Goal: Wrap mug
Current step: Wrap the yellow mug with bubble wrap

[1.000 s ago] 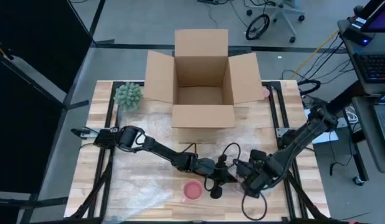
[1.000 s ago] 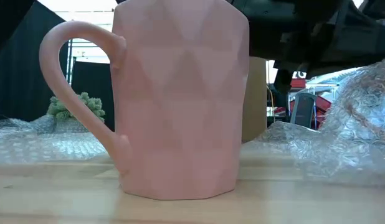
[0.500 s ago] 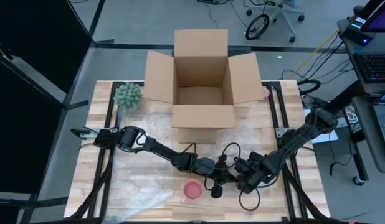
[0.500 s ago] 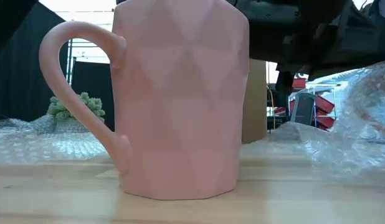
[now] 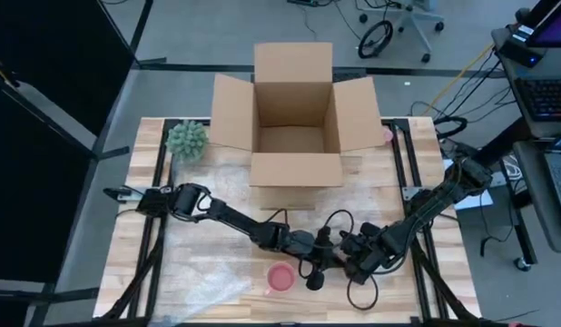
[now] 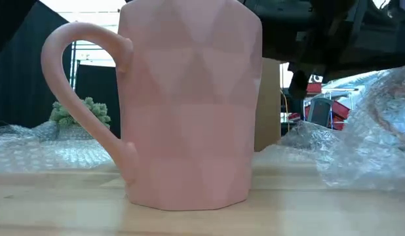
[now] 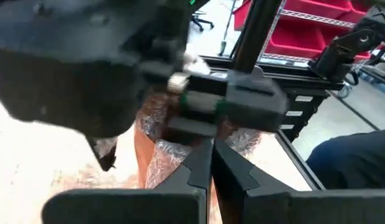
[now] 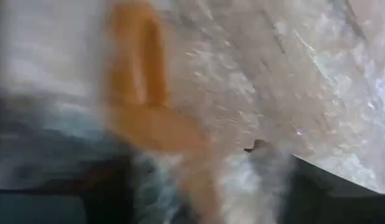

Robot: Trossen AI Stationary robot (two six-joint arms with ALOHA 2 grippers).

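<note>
The pink mug (image 5: 280, 279) is stood upright near the front edge of the table (image 5: 217, 263), on the bare wood. Just behind it and to the right, the left gripper (image 5: 315, 274) and the right gripper (image 5: 350, 257) are held close together. The left fingers (image 7: 202, 168) are pressed together. Whether the right jaws are open cannot be told. Farther back, an open cardboard box (image 5: 294, 127) and a small green plant (image 5: 186, 140) are seen.
</note>
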